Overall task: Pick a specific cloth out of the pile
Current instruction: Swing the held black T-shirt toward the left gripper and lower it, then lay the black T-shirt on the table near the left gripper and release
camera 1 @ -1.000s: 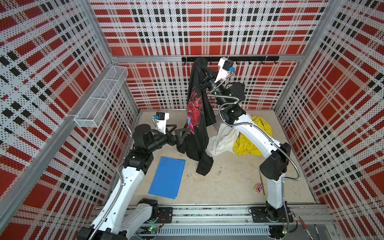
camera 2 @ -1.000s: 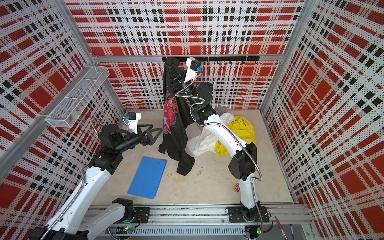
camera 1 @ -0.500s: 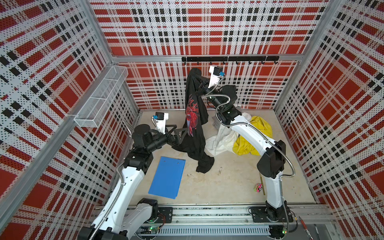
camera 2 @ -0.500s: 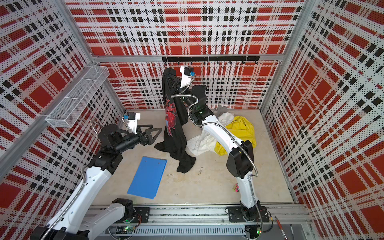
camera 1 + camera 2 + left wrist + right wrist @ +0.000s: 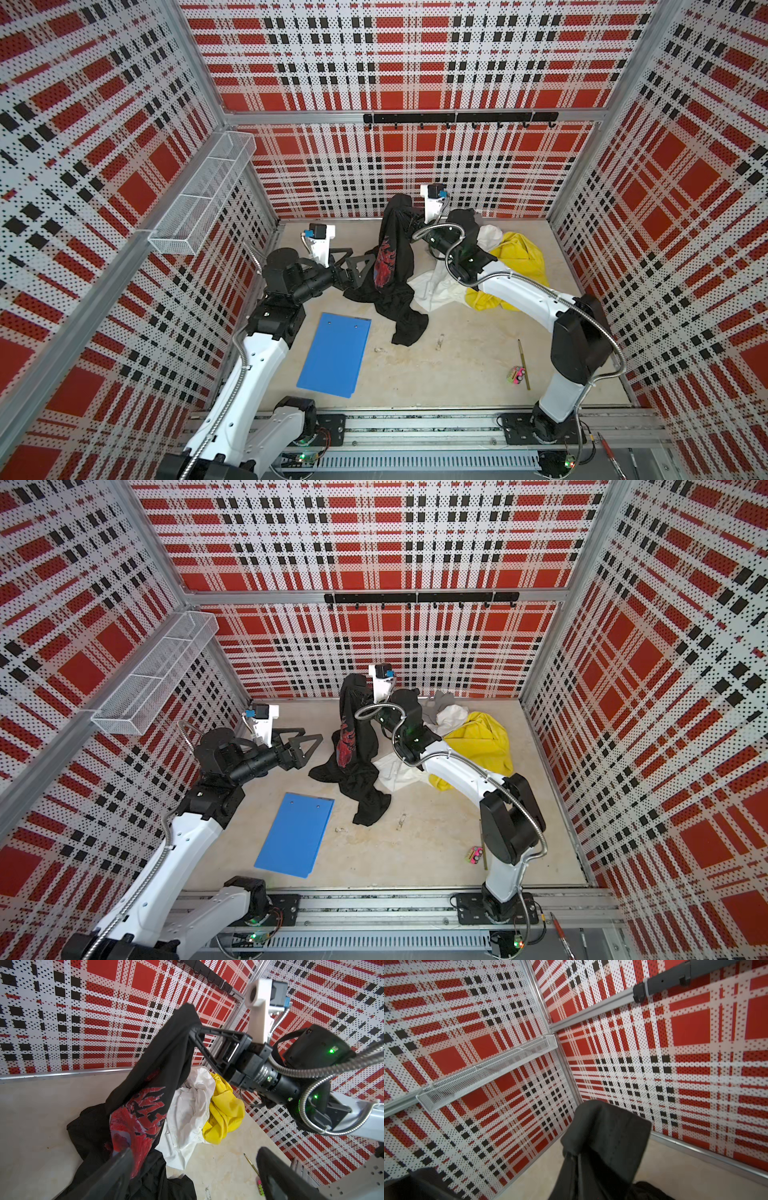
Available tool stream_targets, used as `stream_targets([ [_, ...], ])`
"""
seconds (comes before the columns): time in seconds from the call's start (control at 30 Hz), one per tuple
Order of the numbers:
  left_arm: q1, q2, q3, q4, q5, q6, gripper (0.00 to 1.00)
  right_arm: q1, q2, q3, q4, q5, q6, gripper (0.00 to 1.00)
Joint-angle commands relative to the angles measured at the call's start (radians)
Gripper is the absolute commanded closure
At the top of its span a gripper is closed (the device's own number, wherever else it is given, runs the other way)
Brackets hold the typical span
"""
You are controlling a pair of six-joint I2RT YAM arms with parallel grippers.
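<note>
Hanging from the right gripper (image 5: 409,217), jaws pinched on its top fold: the cloth (image 5: 392,266), black with red print.
Lower half lies on the surface (image 5: 457,365) just beside the pile (image 5: 515,259); left gripper (image 5: 311,738) hovers near, jaws spread, empty. Risk: the thin pinch could slip, or the trailing hem could snag the white cloth (image 5: 432,286) and drag it along.

White arm links (image 5: 259,365), black joints (image 5: 579,345), ribbed silver conduits (image 5: 301,1072), green status lights (image 5: 331,1050).
</note>
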Motion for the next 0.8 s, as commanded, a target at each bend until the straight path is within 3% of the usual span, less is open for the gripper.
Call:
stream_targets([
  [0.0, 0.009, 0.003, -0.008, 0.034, 0.026, -0.004, 0.0, 0.016, -0.066, -0.069, 0.032, -0.017, -0.012, 1.0],
  [0.3, 0.016, 0.016, 0.016, -0.024, -0.004, 0.011, 0.01, 0.054, -0.061, -0.2, -0.035, -0.093, -0.008, 1.0],
  [0.57, 0.017, 0.029, 0.022, -0.038, -0.025, 0.014, 0.01, 0.072, -0.057, -0.271, -0.082, -0.035, -0.001, 1.0],
  [0.77, 0.016, 0.033, 0.019, -0.035, -0.027, 0.012, 0.01, 0.095, 0.034, -0.274, -0.152, -0.045, 0.009, 1.0],
])
